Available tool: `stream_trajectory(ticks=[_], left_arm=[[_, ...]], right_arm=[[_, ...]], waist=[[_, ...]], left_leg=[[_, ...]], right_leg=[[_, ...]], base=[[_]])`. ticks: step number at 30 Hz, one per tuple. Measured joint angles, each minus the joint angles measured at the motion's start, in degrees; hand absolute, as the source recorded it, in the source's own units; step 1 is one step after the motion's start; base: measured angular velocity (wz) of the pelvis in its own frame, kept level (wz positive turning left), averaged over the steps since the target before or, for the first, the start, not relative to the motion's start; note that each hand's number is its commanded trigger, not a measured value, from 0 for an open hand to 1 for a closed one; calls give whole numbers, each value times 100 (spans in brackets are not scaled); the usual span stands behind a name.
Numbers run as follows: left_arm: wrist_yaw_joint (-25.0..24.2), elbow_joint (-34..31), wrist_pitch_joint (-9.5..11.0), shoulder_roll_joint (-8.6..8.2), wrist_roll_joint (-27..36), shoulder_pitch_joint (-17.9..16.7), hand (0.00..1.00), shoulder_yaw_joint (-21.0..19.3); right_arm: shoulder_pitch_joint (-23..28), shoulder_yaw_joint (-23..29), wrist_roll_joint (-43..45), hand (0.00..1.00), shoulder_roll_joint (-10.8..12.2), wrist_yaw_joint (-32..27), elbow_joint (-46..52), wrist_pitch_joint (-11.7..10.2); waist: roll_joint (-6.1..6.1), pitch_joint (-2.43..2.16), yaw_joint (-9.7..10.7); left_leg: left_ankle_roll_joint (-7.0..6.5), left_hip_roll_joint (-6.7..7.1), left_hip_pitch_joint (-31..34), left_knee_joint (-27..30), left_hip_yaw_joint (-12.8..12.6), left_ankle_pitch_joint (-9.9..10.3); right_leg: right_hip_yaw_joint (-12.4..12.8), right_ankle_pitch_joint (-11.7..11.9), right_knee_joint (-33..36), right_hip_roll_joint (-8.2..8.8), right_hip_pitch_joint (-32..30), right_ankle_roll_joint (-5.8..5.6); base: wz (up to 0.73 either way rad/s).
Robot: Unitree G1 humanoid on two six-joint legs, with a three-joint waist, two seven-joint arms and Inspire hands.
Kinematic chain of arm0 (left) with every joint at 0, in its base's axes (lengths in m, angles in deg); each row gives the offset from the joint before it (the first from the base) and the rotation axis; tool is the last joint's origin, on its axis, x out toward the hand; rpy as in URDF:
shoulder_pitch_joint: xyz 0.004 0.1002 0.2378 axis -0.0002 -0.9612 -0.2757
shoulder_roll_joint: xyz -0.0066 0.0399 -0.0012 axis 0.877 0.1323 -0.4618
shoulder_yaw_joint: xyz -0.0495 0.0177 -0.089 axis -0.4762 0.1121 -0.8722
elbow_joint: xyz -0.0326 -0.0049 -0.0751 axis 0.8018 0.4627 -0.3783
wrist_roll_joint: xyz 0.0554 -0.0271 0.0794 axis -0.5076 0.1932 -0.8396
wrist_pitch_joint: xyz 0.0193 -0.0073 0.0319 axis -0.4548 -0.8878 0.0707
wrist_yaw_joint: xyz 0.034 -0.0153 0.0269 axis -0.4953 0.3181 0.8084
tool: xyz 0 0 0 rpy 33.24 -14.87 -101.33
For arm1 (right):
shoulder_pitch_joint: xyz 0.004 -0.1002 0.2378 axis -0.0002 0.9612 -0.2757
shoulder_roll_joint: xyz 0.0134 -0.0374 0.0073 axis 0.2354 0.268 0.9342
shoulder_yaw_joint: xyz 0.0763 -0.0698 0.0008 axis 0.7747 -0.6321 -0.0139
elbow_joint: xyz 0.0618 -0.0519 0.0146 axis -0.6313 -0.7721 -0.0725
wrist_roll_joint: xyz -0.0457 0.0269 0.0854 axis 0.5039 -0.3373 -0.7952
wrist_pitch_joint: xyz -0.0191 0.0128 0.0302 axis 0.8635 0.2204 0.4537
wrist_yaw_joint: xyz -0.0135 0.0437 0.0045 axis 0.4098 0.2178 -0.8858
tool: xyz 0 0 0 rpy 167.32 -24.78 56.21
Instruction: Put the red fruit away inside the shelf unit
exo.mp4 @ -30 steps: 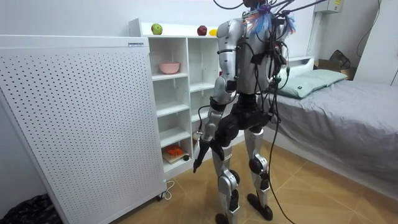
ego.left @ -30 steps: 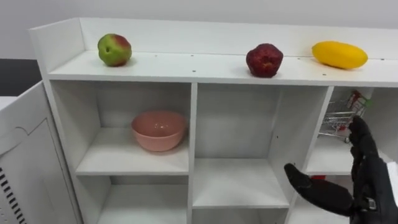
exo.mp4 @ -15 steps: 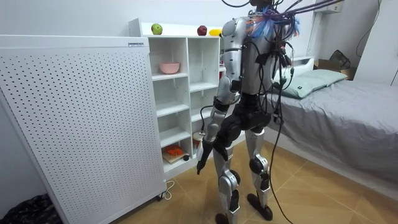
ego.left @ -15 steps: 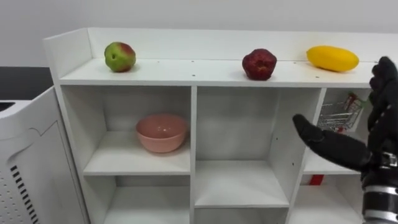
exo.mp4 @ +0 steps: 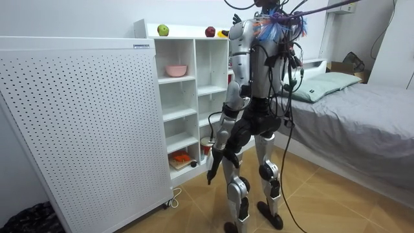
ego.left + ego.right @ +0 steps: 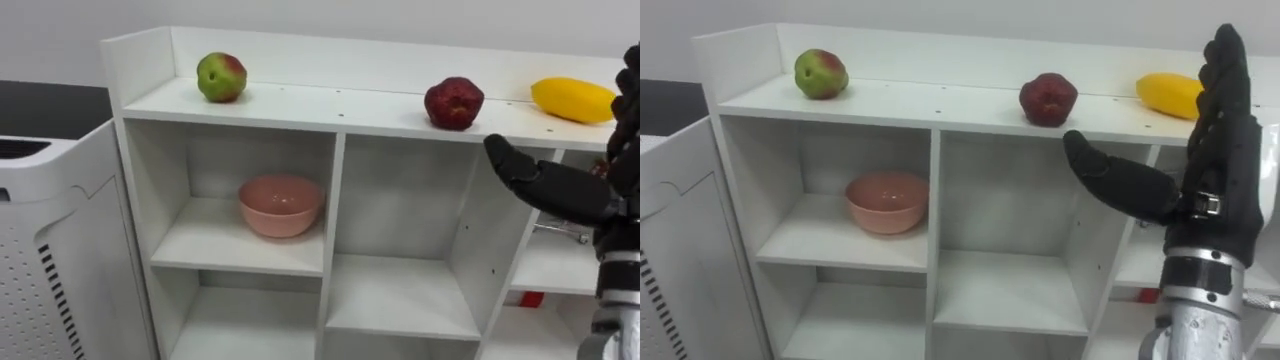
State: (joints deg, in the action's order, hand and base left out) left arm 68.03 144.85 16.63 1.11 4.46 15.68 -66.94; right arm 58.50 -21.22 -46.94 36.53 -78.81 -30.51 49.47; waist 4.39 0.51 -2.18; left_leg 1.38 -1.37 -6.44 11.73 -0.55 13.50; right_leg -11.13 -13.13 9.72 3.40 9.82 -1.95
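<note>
A green-red apple (image 6: 221, 77) sits at the left of the white closet's top shelf (image 6: 330, 108). A dark red fruit (image 6: 453, 102) lies right of the middle, and a yellow fruit (image 6: 573, 99) at the far right. A pink bowl (image 6: 281, 205) stands in the upper left compartment. My right hand (image 6: 1222, 150) is raised in front of the right column, open and holding nothing. Its fingertips reach top-shelf height just right of the yellow fruit (image 6: 1170, 94), and the thumb points left below the dark red fruit (image 6: 1047, 98). My left hand (image 5: 213, 169) hangs open beside my thigh.
A white perforated panel (image 5: 77, 123) stands left of the closet (image 5: 184, 97), its top corner close to me (image 6: 50, 230). A small wire cart (image 6: 563, 231) sits in the right compartment behind my hand. Orange items (image 5: 181, 157) lie on a low shelf. A bed (image 5: 349, 110) is behind me.
My right hand has risen from the lower shelf level to the top shelf's height, still open. The eye view has shifted as my head moved. The fruit has stayed in place.
</note>
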Motion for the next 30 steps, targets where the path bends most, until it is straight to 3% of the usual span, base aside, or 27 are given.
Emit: stream_trajectory(ticks=[6, 11, 15, 22, 30], left_arm=[[-10, -7, -67, -3, -2, 12, 0, 6], [9, -21, -67, 0, -7, 53, 0, -4], [-15, -189, -63, 32, -192, 83, 0, -49], [-54, -214, -66, 72, -484, 145, 0, -242], [-266, -392, -131, 59, -618, 93, 0, -354]], right_arm=[[-513, 0, -426, 0, -130, 226, -572, 209], [-926, 0, -686, 0, -239, 434, -743, 249], [-1023, 0, -810, 0, -435, 537, -905, 257], [-1025, -4, -808, 0, -461, 766, -911, 330], [-1150, -1, -744, 0, -484, 1057, -936, 429]], waist=[[-3, -15, -5], [11, -24, -37], [89, -25, -145], [267, -37, -282], [278, -28, -274]], left_leg=[[0, 0, -8, -13, 17, 0], [0, 0, -12, -22, 59, 0], [1, -3, -14, -37, 74, -1], [1, -2, -15, -43, 76, -1], [1, -2, 2, -42, 97, -1]], right_leg=[[14, 0, 2, -3, 8, 0], [12, 0, 0, -6, 12, 0], [-1, 0, -6, -11, 11, 0], [0, 0, -5, -11, 7, 0], [-30, 0, -4, -10, 8, 0]], base=[[1], [2], [0], [0], [0]])
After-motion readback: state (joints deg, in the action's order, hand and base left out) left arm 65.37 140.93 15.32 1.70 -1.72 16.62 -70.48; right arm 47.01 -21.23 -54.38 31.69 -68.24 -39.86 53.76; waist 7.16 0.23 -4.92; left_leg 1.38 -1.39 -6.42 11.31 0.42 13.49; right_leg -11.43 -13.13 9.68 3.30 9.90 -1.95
